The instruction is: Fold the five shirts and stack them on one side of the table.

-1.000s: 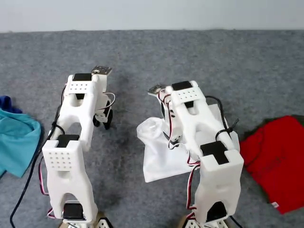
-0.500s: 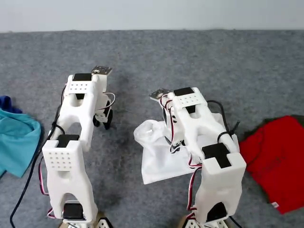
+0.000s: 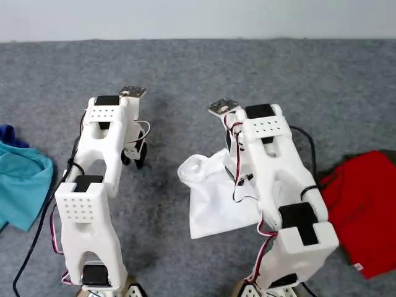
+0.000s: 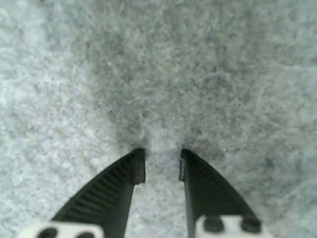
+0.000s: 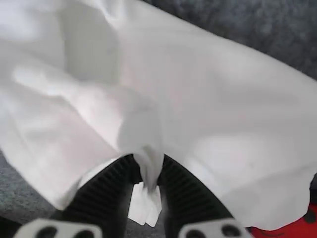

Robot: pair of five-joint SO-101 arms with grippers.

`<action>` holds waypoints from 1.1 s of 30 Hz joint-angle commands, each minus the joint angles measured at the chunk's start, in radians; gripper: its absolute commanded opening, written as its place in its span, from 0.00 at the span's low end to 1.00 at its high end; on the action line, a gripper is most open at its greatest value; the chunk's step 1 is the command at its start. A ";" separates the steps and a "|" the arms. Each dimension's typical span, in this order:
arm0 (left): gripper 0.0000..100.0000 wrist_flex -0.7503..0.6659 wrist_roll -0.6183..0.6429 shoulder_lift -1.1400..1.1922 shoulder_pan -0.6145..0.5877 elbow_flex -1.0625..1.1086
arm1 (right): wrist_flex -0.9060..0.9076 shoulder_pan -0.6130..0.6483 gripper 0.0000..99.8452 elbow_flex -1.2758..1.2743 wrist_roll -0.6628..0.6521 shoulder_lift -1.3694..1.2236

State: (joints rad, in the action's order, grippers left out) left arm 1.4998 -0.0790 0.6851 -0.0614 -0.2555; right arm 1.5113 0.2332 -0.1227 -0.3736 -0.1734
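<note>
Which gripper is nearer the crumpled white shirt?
Right. The right gripper pinches a fold of the crumpled white shirt; the left gripper sits over grey carpet, apart from it.

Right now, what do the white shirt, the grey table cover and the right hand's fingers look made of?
The white shirt: thin soft cloth, matte; it drapes in folds and bunches in the grip. The table cover: grey carpet or felt, by its fuzzy nap. The right hand: its fingers look like matte black plastic with ribbed faces, possibly printed.
</note>
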 commanded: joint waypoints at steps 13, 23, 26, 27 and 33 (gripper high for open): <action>0.12 -0.017 0.008 0.005 -0.018 0.002 | -0.002 -0.275 0.01 0.083 -0.138 0.054; 0.12 -0.017 0.008 0.005 -0.018 0.002 | -0.182 -0.325 0.02 0.086 -0.144 0.024; 0.12 -0.017 0.008 0.005 -0.018 0.002 | -0.203 -0.328 0.05 0.091 -0.144 -0.045; 0.12 -0.017 0.008 0.005 -0.018 0.002 | -0.203 -0.332 0.07 0.091 -0.144 -0.067; 0.12 -0.017 0.008 0.005 -0.018 0.002 | -0.223 -0.410 0.13 0.115 -0.140 -0.133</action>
State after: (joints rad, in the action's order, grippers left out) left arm 1.4998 -0.0790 0.6851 -0.0614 -0.2555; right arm 1.2981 -0.1289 -0.0552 -0.5025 -0.3115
